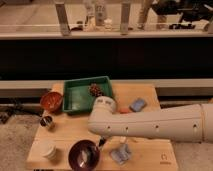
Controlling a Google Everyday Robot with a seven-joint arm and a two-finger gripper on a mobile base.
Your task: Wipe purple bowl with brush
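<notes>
The purple bowl stands at the front of the wooden table, left of centre. A whitish patch inside it looks like the brush head, with a short dark handle running up and to the right. My gripper hangs below the big white arm, just above the bowl's right rim and at the top of that handle. The arm hides most of the gripper.
A green tray with a pinecone sits at the back. A red-brown bowl and a small dark can are at the left. A white cup, a grey-blue object and a blue sponge lie around.
</notes>
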